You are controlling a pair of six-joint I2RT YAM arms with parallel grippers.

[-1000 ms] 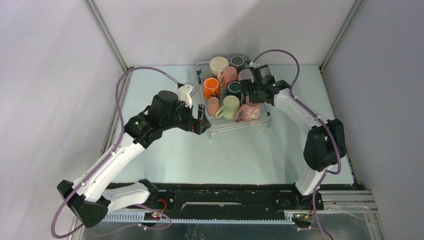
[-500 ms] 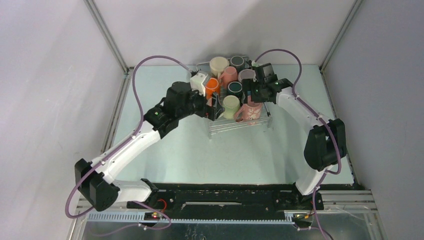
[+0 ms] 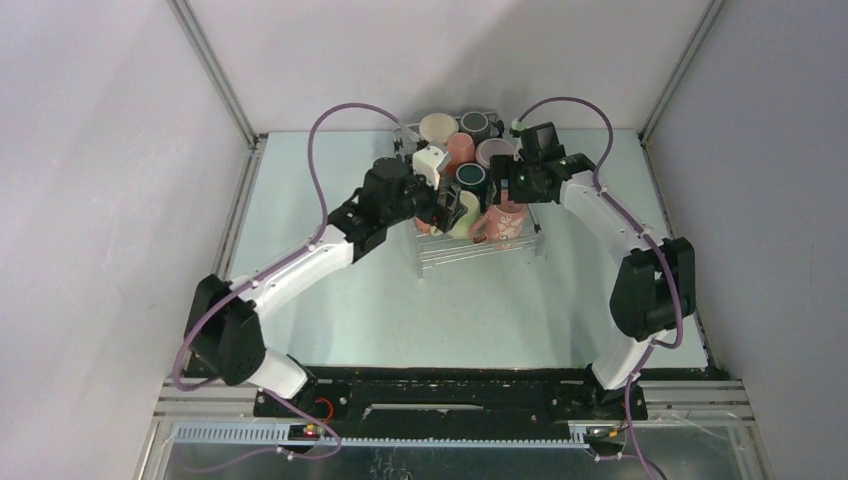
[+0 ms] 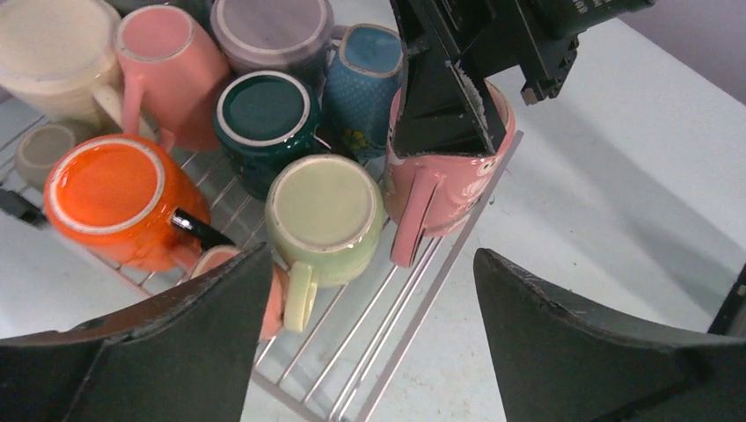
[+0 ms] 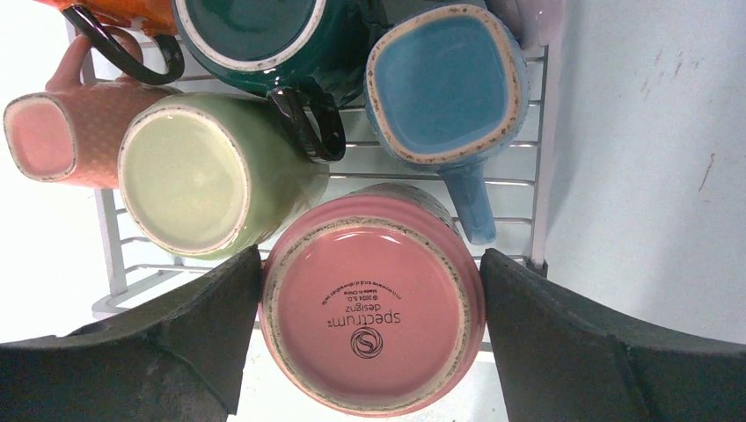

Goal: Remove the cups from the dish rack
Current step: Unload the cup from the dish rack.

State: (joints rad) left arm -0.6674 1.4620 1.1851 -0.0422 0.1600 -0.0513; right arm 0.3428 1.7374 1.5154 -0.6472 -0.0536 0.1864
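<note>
- The clear, wire-ribbed dish rack (image 3: 478,256) sits at the far middle of the pale worktop (image 3: 400,310), and the mugs in it stand upside down.
- The left fingers (image 4: 158,352) are spread wide and hold nothing. They hover over the rack's near left part, above the pale green ceramic mug (image 4: 324,207) and a small salmon-pink mug (image 5: 44,136) just beside it.
- The right fingers (image 5: 581,352) are also spread wide, one on each side of the round pink mug (image 5: 374,316), which has a printed maker's mark on its base. I cannot tell whether they touch it.
- That pink mug stands at the rack's near right corner, just beside the green one.
- Behind these two sit a dark teal mug (image 5: 255,26) and a square-based blue mug (image 5: 444,83). An orange mug (image 4: 110,189) with a black handle is further left.
- A tall pink mug (image 4: 163,53), a cream mug (image 4: 53,44) and a mauve mug (image 4: 271,26) fill the far row.
</note>
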